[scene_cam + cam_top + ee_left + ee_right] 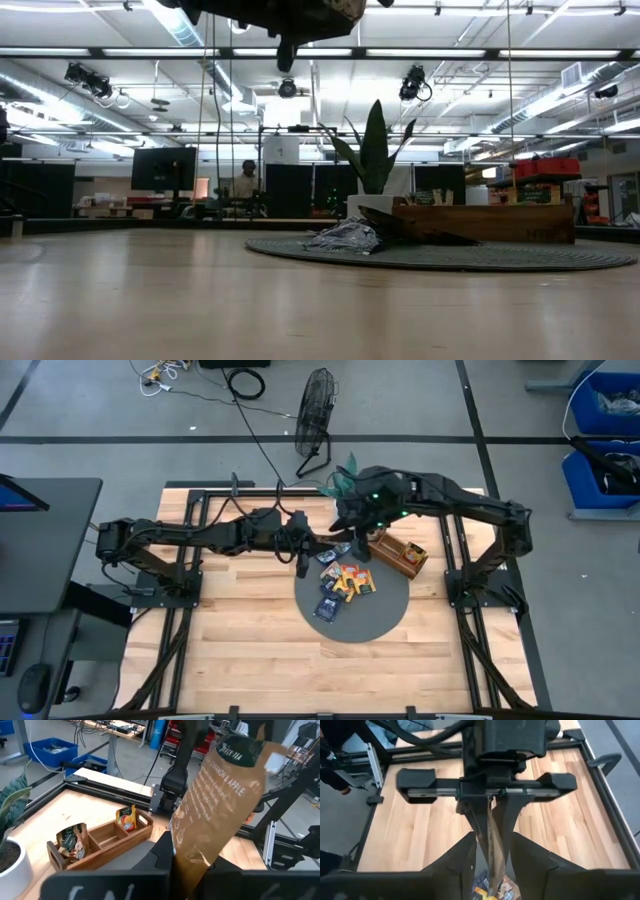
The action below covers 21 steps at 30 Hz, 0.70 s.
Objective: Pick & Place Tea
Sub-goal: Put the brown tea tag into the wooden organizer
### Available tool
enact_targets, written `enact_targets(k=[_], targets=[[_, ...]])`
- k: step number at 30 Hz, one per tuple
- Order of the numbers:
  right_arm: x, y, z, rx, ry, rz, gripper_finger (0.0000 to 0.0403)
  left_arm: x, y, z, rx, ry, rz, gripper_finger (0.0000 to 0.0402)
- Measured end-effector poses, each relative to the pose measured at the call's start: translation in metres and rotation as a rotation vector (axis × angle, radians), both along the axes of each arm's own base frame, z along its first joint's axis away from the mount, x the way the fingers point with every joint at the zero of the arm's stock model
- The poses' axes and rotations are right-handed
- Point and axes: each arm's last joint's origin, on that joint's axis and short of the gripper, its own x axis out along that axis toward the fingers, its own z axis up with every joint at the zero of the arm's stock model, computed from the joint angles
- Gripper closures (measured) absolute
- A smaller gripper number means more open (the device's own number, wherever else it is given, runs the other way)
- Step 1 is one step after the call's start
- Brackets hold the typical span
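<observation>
My left gripper (195,872) is shut on a brown paper tea sachet (220,805) printed "Cinnamon & Apple", held high above the dark round mat (385,615). My right gripper (495,870) faces it from the other side, open, one finger on each flat side of that sachet's far part; I cannot tell whether they touch it. Several more tea sachets (345,582), dark blue and orange-yellow, lie flat on the mat. The wooden tray (100,842) has sachets standing in two compartments (72,840) (126,817). My left gripper pinches the brown sachet's lower end (192,862) between its two fingers, which reach out nearly level from the table's left. The sachet stands up and away from the fingers, clear of the table, seen edge-on in the right wrist view (492,837).
The wooden tray (398,553) lies on the mat's far right edge. A potted plant (345,475) stands at the table's far edge behind the grippers. Black frame rails (455,560) run along the table's sides. Bare wood lies toward the near edge (300,670).
</observation>
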Motion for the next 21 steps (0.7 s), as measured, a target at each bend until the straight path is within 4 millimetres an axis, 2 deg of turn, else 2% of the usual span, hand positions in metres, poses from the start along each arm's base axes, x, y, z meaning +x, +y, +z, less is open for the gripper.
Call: enact_targets(k=[7, 9, 13, 17, 21], targets=[[0.0070, -0.0009, -0.0101, 0.005, 0.051, 0.002, 0.0290, -0.0001, -0.0001, -0.0010, -0.001, 0.010, 0.000, 0.0387], [0.0060, -0.0008, -0.0107, 0.004, 0.062, 0.004, 0.0312, -0.0001, -0.0001, -0.0010, -0.001, 0.010, -0.001, 0.0384], [0.0058, -0.0007, -0.0108, -0.020, 0.062, 0.023, 0.0387, -0.0001, -0.0001, -0.0011, -0.001, 0.011, -0.001, 0.0381], [0.0058, -0.0010, -0.0108, -0.031, 0.062, 0.020, 0.0396, -0.0001, 0.0000, -0.0012, -0.002, 0.012, 0.000, 0.0380], [0.0050, -0.0025, -0.0099, -0.085, 0.063, -0.018, 0.0400, -0.0002, 0.0000, -0.0013, 0.003, 0.013, 0.000, 0.0357]])
